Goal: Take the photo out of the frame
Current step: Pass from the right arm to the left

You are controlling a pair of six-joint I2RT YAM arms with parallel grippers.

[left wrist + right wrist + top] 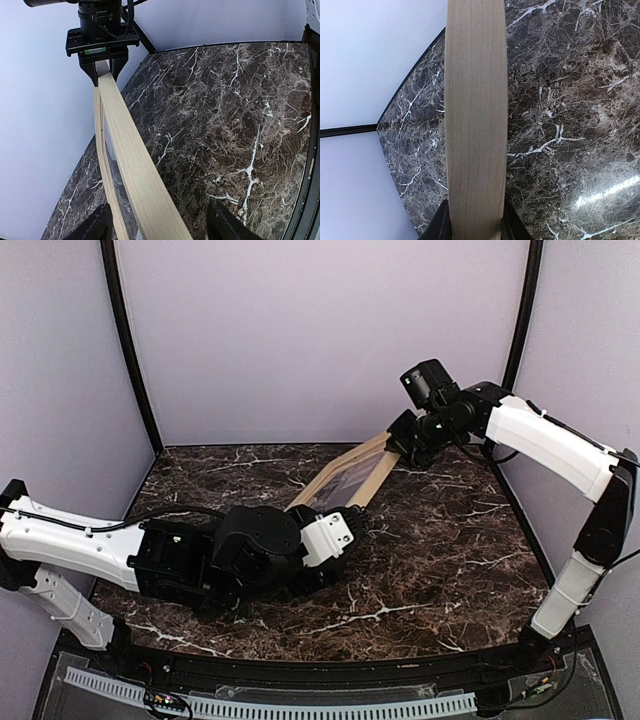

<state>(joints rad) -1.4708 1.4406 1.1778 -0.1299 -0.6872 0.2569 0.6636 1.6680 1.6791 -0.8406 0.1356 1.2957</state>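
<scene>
The frame (345, 475), thin light wood with a see-through pane, hangs tilted above the marble table between both arms. My right gripper (400, 445) is shut on its far upper corner; in the right wrist view the wooden rail (475, 125) fills the gap between both fingers (440, 227). In the left wrist view the frame (130, 165) runs edge-on from my left gripper (157, 227) up to the right gripper (103, 70). The left jaws stand wide around the near end, with a gap showing beside the right finger (230, 225). The photo shows in no view.
The dark marble table (440, 540) is walled by lilac panels on three sides, with black posts (130, 350) at the back corners. A black rim and a white cable strip (300, 705) run along the near edge.
</scene>
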